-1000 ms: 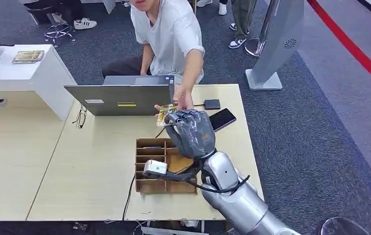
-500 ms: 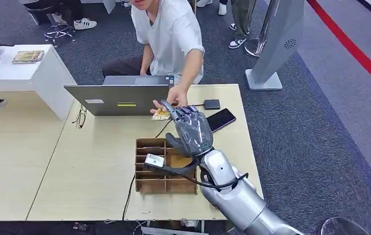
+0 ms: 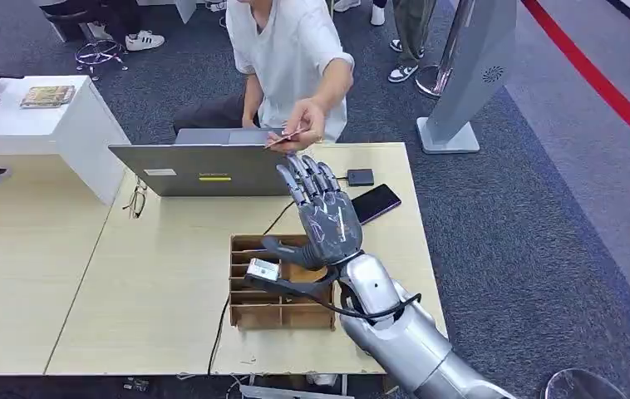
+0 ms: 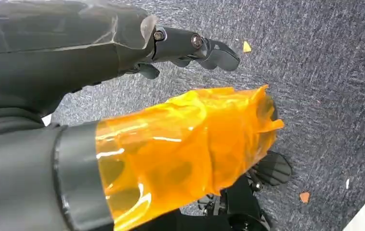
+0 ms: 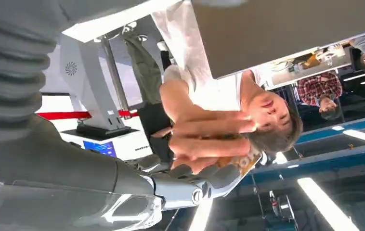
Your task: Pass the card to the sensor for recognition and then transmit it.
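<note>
A seated person's hand (image 3: 307, 125) pinches the card (image 3: 285, 137) above the laptop's far edge; in the right wrist view the same hand (image 5: 204, 142) covers most of the yellowish card (image 5: 233, 161). My right hand (image 3: 326, 218) is raised over the table below it, fingers spread and pointing at the person, holding nothing and apart from the card. A small black square sensor (image 3: 360, 176) lies on the table just right of my fingertips. My left hand (image 4: 137, 48) hangs over grey carpet, its thumb (image 4: 185, 139) wrapped in orange film, nothing in it.
A grey laptop (image 3: 204, 166) stands open at the table's far side. A black phone (image 3: 376, 202) lies beside the sensor. A wooden compartment box (image 3: 249, 312) sits under my right forearm, with a cable (image 3: 220, 332) running past it. Glasses (image 3: 135, 199) lie left of the laptop.
The person took the card from my right hand and lifted it away over the laptop. My right hand's fingers spread open and it shifted slightly.
</note>
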Robot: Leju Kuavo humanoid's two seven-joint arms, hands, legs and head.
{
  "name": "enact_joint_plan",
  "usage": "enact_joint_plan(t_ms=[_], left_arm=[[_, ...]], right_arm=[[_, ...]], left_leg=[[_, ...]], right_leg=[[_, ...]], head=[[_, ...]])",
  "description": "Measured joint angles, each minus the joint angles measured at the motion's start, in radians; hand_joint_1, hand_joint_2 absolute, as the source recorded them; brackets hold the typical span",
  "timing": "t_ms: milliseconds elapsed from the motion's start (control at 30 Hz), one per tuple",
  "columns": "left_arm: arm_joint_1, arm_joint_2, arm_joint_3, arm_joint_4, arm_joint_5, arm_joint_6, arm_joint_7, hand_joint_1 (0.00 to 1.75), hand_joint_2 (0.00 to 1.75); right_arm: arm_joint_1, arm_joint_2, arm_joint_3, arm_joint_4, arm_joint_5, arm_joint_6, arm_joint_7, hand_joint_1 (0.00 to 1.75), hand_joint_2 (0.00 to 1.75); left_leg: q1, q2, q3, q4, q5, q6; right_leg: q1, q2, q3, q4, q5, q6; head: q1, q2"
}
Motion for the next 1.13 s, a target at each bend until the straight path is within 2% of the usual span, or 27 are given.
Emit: enact_joint_plan(t_ms=[233,333,500,733,833,900,1133], left_arm=[[0.000,-0.001,0.000,0.000,0.000,-0.002,0.000,0.00,0.00],[0.000,-0.001,0.000,0.000,0.000,-0.003,0.000,0.00,0.00],[0.002,-0.002,0.009,0.001,0.000,-0.005,-0.014,0.00,0.00],[0.015,-0.003,0.050,0.001,0.000,0.007,-0.041,0.00,0.00],[0.020,-0.005,0.066,0.001,0.000,0.011,-0.052,0.00,0.00],[0.021,-0.006,0.085,0.001,0.000,0.015,-0.063,0.00,0.00],[0.029,-0.011,0.135,0.002,0.000,0.019,-0.090,0.00,0.00]], right_arm=[[0.001,0.000,0.000,-0.018,0.000,-0.004,-0.004,0.00,0.00],[0.011,0.000,0.000,-0.048,-0.024,-0.022,-0.030,0.00,0.00],[0.057,-0.005,0.000,-0.195,-0.193,-0.047,-0.134,0.00,0.00],[0.134,-0.038,0.000,-0.408,-0.520,0.010,-0.303,0.00,0.00],[0.163,-0.052,0.000,-0.466,-0.671,0.084,-0.366,0.00,0.00],[0.177,-0.064,0.002,-0.497,-0.852,0.217,-0.411,0.00,0.00],[0.234,-0.100,-0.005,-0.555,-1.243,0.563,-0.503,0.00,0.00]], left_leg=[[0.000,0.000,0.000,0.000,0.000,0.000],[0.000,0.000,0.000,0.000,0.000,0.000],[0.000,0.000,0.000,0.000,0.000,0.000],[0.000,0.000,0.000,0.000,0.000,0.000],[0.000,0.000,0.000,0.000,0.000,0.000],[0.000,0.000,0.000,0.000,0.000,0.000],[0.000,0.000,0.000,0.000,0.000,0.000]], right_leg=[[0.000,0.000,0.000,0.000,0.000,0.000],[0.000,0.000,0.000,0.000,0.000,0.000],[0.000,0.000,0.000,0.000,0.000,0.000],[0.000,0.000,0.000,0.000,0.000,0.000],[0.000,0.000,0.000,0.000,0.000,0.000],[0.000,0.000,0.000,0.000,0.000,0.000],[0.000,0.000,0.000,0.000,0.000,0.000]], head=[[0.000,0.000],[0.000,0.000],[0.000,0.000],[0.000,0.000],[0.000,0.000],[0.000,0.000],[0.000,0.000]])
